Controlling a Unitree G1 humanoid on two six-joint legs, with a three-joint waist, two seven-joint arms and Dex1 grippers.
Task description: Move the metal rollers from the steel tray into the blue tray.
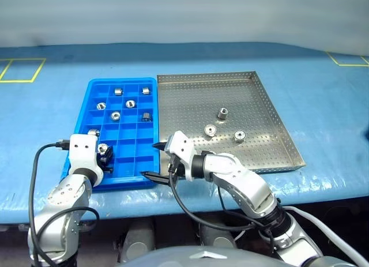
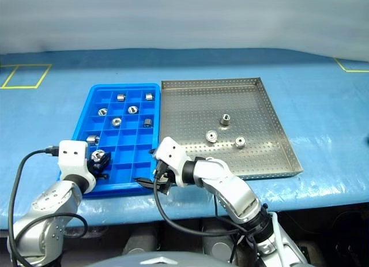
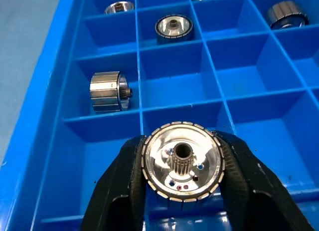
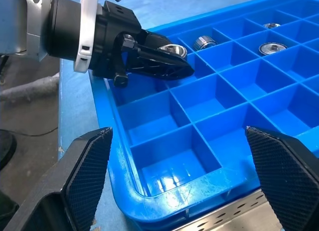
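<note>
The steel tray point(image 1: 271, 114) lies right of the blue tray point(image 1: 125, 145), their sides touching. Three metal rollers rest on its perforated floor: one upright point(image 1: 222, 113) and two lying flat point(image 1: 210, 130) point(image 1: 240, 135). Several rollers sit in the blue tray's far compartments, such as one point(image 1: 130, 104). My left gripper point(image 1: 104, 154) hangs over the tray's near left compartments, shut on a roller point(image 3: 182, 161). By the tray's near right corner, my right gripper point(image 1: 155, 161) points left with its fingers wide open and nothing between them. The left gripper point(image 4: 169, 61) is also in the right wrist view.
Both trays lie on a blue-covered table point(image 1: 323, 94) whose front edge runs just below them. Yellow tape squares point(image 1: 23, 70) mark the far left and far right. Black cables point(image 1: 40, 157) loop from both wrists.
</note>
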